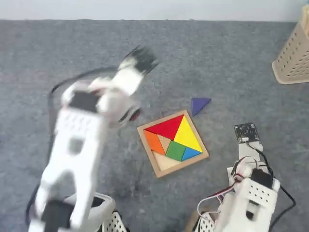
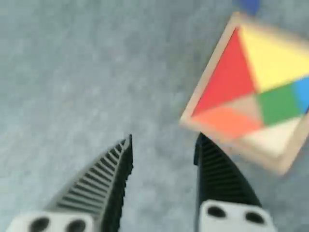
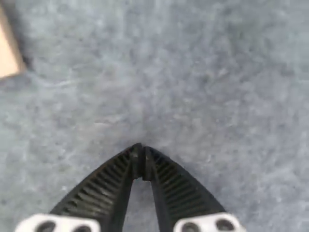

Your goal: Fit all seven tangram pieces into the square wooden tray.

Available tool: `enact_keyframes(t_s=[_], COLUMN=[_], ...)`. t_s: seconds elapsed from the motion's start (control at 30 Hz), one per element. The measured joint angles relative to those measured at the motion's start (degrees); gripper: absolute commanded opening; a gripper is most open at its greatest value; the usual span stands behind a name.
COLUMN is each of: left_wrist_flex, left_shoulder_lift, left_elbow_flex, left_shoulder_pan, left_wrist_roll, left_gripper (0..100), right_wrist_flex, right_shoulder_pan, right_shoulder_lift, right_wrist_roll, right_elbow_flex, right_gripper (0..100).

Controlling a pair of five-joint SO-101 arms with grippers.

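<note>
The left pincer [image 2: 163, 145] hangs released well above the grey table [image 2: 72, 72], its two ribbed black fingers [image 2: 113, 179] set well apart with nothing between them. One fingertip appears near the closest corner of the square wooden tray [image 2: 208, 69] without touching it. The right pincer [image 3: 139, 157] is clenched, its fingertips pressed together on nothing over bare grey table. A pale wooden edge [image 3: 7, 48] shows off to one side of it, and I cannot tell what it belongs to.

From the high view, the tray [image 1: 155, 170] lies turned like a diamond near the middle of the table [image 1: 217, 58], between the two arms. Inside it, a large red triangle [image 1: 168, 126] and a large yellow triangle [image 1: 187, 135] fill the far half, edge to edge. Below them come an orange piece [image 1: 153, 141], a small tan triangle [image 1: 165, 143], a green square [image 1: 176, 151] and a small light blue triangle [image 1: 191, 153]. A pale open patch [image 1: 166, 162] lies bare along the tray's near edge.

A dark blue triangle [image 1: 199, 104] lies flat on the table just beyond the tray's far corner, apart from the rim. Farther back, at the table's far right, stands a beige perforated basket [image 1: 294, 53]
</note>
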Motion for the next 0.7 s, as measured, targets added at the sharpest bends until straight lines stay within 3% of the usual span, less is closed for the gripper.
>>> enact_keyframes(t_s=[0.33,0.5,0.7], left_wrist_flex=[-3.16,-4.57,-12.75], left_shoulder_lift=[39.38,48.26,57.41], left_elbow_flex=[-33.41,-39.03,-40.53], left_shoulder_pan=[13.63,18.99,19.43], left_wrist_roll=[15.47,19.34,24.18], left_gripper=[23,26,26], right_wrist_flex=[1.85,3.25,3.25], right_shoulder_pan=[0.18,0.18,0.18], right_shoulder_lift=[-12.40,-16.18,-17.05], right_wrist_roll=[0.09,0.18,0.18], right_elbow_flex=[3.87,4.04,4.04], right_gripper=[0.9,0.9,0.9])
